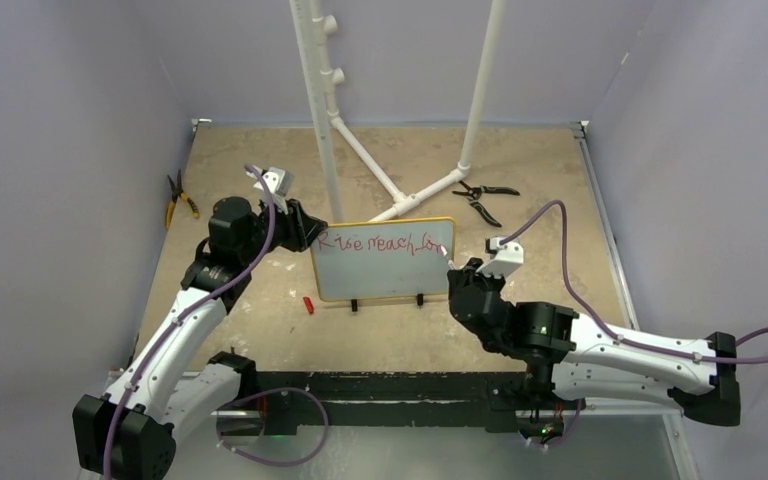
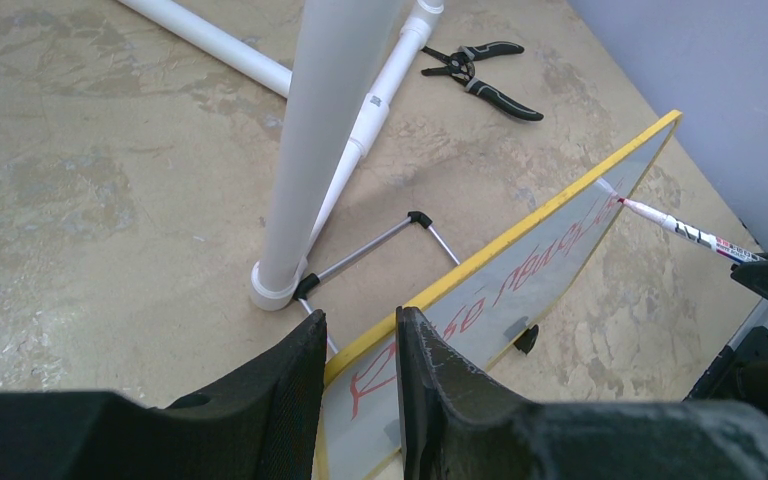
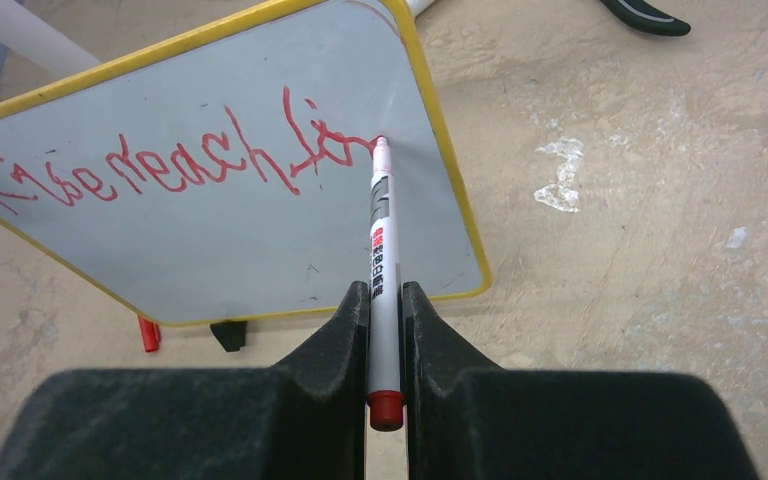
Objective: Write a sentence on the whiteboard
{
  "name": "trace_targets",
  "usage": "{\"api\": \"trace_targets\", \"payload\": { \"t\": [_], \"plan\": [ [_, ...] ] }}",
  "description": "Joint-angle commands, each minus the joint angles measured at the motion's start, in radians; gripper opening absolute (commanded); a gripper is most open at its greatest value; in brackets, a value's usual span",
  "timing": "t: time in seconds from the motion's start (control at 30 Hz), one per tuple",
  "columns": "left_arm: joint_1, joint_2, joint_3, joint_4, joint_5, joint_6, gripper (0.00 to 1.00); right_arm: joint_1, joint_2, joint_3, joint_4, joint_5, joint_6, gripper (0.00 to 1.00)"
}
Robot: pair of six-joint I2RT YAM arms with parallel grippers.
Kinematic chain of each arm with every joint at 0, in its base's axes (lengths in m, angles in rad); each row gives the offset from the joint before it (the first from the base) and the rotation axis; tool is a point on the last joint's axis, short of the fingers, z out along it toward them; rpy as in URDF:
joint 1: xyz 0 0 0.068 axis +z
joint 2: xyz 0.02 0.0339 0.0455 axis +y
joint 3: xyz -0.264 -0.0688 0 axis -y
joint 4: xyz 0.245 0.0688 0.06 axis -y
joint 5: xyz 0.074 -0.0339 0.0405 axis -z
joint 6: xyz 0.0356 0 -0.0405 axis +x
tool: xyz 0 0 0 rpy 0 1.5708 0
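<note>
The whiteboard stands upright on its two black feet at the table's centre, yellow frame all round. The sentence runs in red across its upper part and reads about "Rise reach for". My left gripper is shut on the board's upper left corner, one finger on each side of the yellow frame. My right gripper is shut on a white marker with a red end. The marker's tip touches the board at the end of "for", near the right edge.
A white pipe frame rises just behind the board, its base tubes spreading to the right. Black pliers lie at the back right and yellow-handled pliers at the far left. A small red cap lies by the board's lower left corner.
</note>
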Motion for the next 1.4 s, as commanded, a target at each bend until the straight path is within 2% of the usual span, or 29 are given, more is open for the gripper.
{"api": "trace_targets", "payload": {
  "t": [0.0,0.43,0.57,0.7,0.83,0.93,1.1,1.37],
  "plan": [
    [0.001,-0.011,-0.016,0.004,0.019,-0.009,0.30,-0.004,0.007,0.046,-0.037,0.084,0.052,0.00],
    [0.001,-0.012,-0.018,0.003,0.019,-0.011,0.30,-0.004,0.002,0.034,-0.059,0.079,0.080,0.00],
    [0.001,-0.017,-0.019,0.001,0.012,-0.011,0.30,-0.003,-0.012,0.043,-0.034,0.066,0.026,0.00],
    [0.001,-0.023,-0.018,0.000,0.005,-0.013,0.30,-0.003,-0.092,0.020,0.113,-0.013,-0.154,0.00],
    [0.001,-0.025,-0.019,0.000,-0.002,-0.013,0.30,-0.003,-0.203,-0.027,0.302,-0.174,-0.372,0.00],
    [0.001,-0.025,-0.019,0.000,-0.003,-0.014,0.30,-0.003,-0.224,-0.038,0.366,-0.290,-0.454,0.00],
    [0.001,-0.025,-0.019,-0.001,-0.006,-0.010,0.30,-0.003,-0.183,-0.056,0.467,-0.414,-0.530,0.00],
    [0.001,-0.020,-0.016,-0.007,-0.011,-0.007,0.30,0.014,-0.032,-0.126,0.747,-0.519,-0.550,0.00]
  ]
}}
